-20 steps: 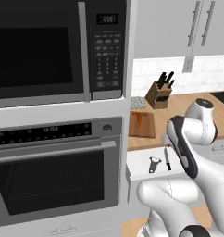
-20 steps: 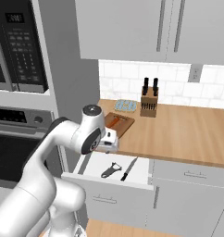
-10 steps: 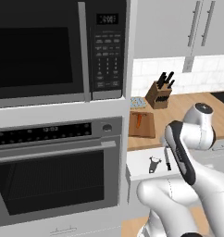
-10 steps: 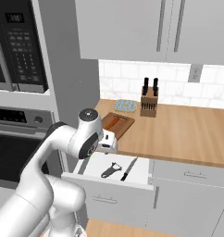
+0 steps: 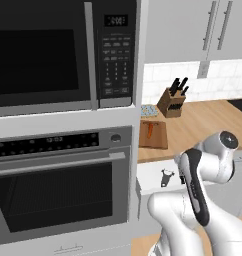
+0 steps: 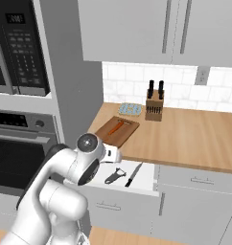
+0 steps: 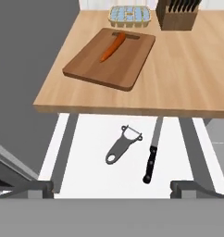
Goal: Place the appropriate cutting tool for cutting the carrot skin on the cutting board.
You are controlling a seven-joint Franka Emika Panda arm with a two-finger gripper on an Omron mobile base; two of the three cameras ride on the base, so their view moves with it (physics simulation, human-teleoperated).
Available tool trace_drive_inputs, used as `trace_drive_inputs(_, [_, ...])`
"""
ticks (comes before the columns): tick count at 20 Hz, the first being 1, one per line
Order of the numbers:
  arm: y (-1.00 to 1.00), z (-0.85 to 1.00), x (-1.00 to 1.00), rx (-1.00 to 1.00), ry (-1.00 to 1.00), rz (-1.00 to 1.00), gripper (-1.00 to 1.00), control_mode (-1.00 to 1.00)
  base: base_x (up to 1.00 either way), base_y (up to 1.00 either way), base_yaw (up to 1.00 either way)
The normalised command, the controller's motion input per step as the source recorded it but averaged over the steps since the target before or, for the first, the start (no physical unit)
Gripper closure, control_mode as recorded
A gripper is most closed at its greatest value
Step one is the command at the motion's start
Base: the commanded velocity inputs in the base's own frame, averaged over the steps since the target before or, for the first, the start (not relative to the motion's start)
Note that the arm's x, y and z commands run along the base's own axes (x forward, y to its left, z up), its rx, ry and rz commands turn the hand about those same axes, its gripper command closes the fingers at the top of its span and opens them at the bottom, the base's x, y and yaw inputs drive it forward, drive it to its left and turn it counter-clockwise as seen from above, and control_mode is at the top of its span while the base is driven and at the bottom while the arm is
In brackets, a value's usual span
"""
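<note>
The dark grey peeler (image 7: 123,144) lies flat in the open white drawer (image 7: 93,176), its forked head pointing toward the counter; it also shows as the peeler (image 6: 115,175) and peeler (image 5: 166,176). My gripper (image 7: 112,190) hangs above the drawer, open, with its fingertips (image 7: 30,188) wide apart and nothing between them. The peeler sits ahead of the gap, apart from both tips. On the counter beyond the drawer, the brown cutting board (image 7: 88,65) carries the small orange carrot (image 7: 112,46). The board (image 6: 125,136) and carrot (image 6: 116,128) lie just past my hand.
A straight black-handled knife (image 7: 152,152) lies right of the peeler in the drawer. A wooden knife block (image 7: 178,14) and a blue tray (image 7: 129,15) stand at the back of the counter (image 7: 188,69). The oven (image 5: 63,185) and microwave (image 5: 53,55) fill the wall at left.
My arm has sunk a little and the hand has come lower over the open drawer. Peeler, knife, carrot and board have stayed put.
</note>
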Motion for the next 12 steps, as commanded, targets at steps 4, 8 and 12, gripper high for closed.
trace_drive_inputs(4, [0.01, -0.09, 0.0, 0.0, 0.18, -0.07, -1.0, -1.0, 0.0, 0.0, 0.0])
trace_drive_inputs(8, [0.05, -0.12, 0.0, -0.02, 0.14, -0.09, -1.0, -1.0, 0.0, 0.0, 0.0])
trace_drive_inputs(12, [0.0, -0.02, -0.02, 0.0, 0.0, 0.0, -1.0, -1.0, 0.0, 0.0, 0.0])
